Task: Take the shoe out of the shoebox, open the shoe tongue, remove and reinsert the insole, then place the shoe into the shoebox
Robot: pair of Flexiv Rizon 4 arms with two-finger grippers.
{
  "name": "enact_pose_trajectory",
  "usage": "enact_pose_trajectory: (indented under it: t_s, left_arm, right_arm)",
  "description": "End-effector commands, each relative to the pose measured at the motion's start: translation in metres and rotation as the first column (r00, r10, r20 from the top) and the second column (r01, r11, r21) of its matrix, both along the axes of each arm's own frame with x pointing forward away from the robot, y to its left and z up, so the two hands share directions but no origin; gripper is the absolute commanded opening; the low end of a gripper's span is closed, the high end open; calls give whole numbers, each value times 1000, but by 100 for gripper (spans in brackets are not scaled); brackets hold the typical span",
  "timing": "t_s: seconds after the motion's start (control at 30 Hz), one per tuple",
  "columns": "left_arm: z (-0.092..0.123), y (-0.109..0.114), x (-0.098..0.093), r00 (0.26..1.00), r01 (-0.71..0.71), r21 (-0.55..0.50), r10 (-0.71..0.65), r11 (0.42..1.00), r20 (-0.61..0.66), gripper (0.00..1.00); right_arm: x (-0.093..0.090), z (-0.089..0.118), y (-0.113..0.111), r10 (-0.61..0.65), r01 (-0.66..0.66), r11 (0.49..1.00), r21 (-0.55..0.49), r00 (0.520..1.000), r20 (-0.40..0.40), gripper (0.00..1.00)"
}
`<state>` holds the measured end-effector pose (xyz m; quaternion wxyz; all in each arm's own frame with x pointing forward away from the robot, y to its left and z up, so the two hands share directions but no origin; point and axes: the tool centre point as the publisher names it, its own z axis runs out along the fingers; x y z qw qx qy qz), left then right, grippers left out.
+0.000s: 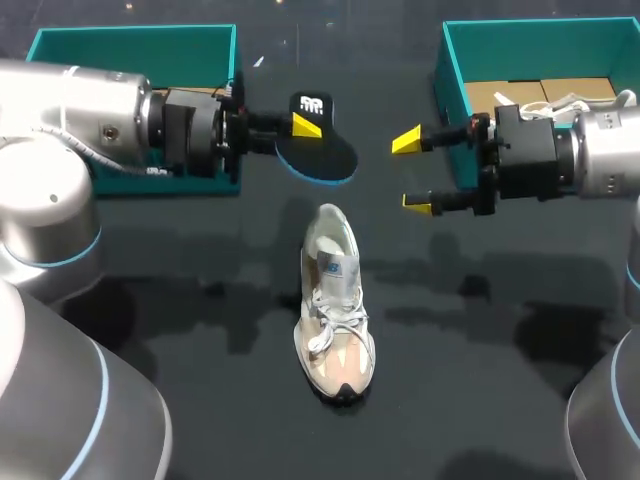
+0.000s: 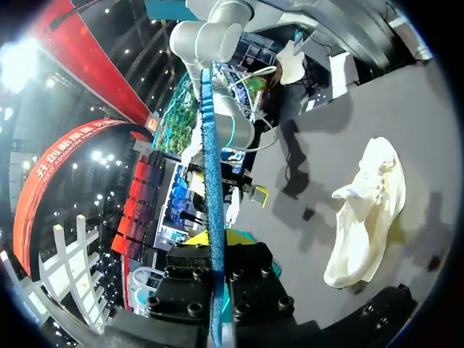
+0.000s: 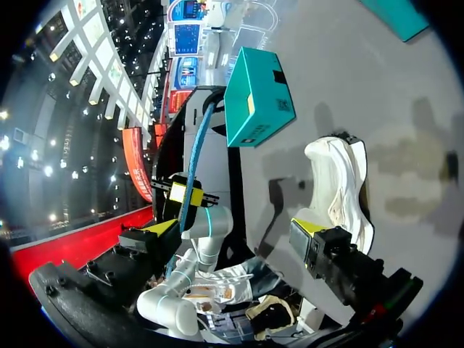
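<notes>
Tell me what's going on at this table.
The left gripper is shut on the middle of the black insole and holds it in the air behind the shoe. The shoe stands on the table, out of its box. The right gripper is open and empty, facing the insole from the other side. The left teal box and the right teal box sit at the table's back. The insole is not yet back in the shoe.
</notes>
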<state>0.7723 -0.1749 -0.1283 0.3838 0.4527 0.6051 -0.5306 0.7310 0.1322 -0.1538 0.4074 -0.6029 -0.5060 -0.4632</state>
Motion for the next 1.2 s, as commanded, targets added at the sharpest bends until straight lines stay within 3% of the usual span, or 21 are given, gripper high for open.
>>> enact_pose_trajectory:
  t_s: [0.03, 0.27, 0.63, 0.67, 0.73, 0.93, 1.0, 1.2]
  left_arm:
    - [-7, -4, 0, 997, -11, -3, 11, 1000, 74, 0]
    - [-14, -12, 5, 982, -26, -37, 33, 999, 186, 0]
    - [-16, -25, 11, 960, -38, -63, 54, 997, 276, 0]
    - [-16, -26, 12, 960, -37, -63, 53, 997, 277, 0]
    - [-16, -27, 13, 957, -39, -61, 55, 997, 285, 0]
    - [-17, -30, 16, 953, -30, -68, 49, 997, 299, 0]
    - [-17, -32, 16, 950, -23, -72, 44, 997, 308, 0]
    - [-18, -34, 21, 943, -17, -83, 43, 996, 331, 0]
  right_arm:
    - [-1, 7, 6, 1, -1, 1000, 1, 1000, 14, 100]
    - [2, 13, 19, 39, -41, 999, 24, 997, 71, 100]
    - [4, 8, 39, 66, -69, 997, 43, 994, 87, 100]
    - [4, 8, 40, 69, -73, 996, 44, 994, 90, 98]
    - [4, 9, 43, 77, -81, 996, 44, 993, 93, 83]
    - [1, 9, 50, 94, -99, 994, 44, 991, 97, 67]
    - [1, 7, 53, 104, -109, 993, 51, 990, 96, 53]
    - [2, 6, 58, 122, -126, 990, 66, 990, 69, 49]
